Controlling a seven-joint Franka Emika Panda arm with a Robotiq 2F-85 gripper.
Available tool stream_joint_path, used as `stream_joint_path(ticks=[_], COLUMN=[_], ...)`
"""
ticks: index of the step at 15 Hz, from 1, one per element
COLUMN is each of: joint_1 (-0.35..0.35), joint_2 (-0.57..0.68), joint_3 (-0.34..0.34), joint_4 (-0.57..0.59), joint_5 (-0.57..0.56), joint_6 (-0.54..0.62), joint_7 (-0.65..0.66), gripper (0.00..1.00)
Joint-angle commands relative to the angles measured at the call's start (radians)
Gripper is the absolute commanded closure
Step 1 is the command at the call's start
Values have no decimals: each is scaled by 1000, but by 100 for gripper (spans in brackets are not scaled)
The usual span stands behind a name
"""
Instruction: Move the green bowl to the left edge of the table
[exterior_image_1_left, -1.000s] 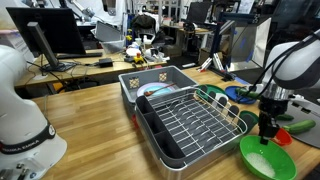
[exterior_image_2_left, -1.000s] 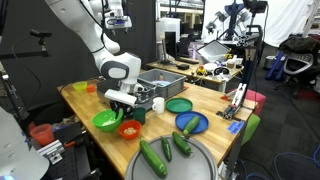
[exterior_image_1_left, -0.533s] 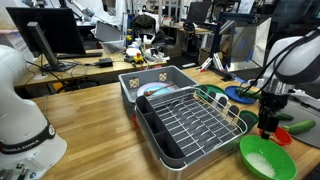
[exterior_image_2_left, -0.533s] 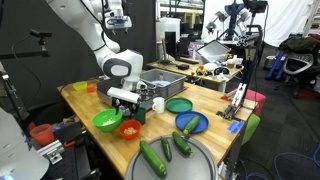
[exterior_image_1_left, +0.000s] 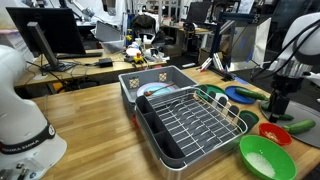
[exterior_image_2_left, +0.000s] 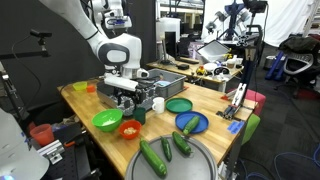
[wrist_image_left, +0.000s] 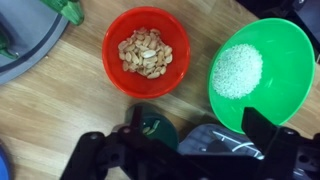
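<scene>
Spread wide and gripping nothing, the end effector hangs over the bench, lifted clear of both bowls. In the wrist view its two dark fingers come in from the bottom with a dark green container between them. The green bowl sits flat on the bench close to one edge, roughly midway along that edge in an exterior view. It holds a small heap of white grains. Just beside it, apart but near, stands the smaller red bowl, filled with nuts. In an exterior view the red bowl lies almost under the end effector, between the green bowl and the arm. A grey dish rack takes up the middle of the bench, and a blue dish lies further along, well apart from the bowls.
</scene>
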Motion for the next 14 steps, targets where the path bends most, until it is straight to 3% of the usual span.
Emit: stream_joint_path(ticks=[1, 14], joint_1=[4, 5], joint_2=[-21, -28], joint_3=[-5, -6], joint_4=[-7, -20], joint_5=[0, 0], joint_6=[-10, -11], joint_7=[4, 9], gripper=[0, 0])
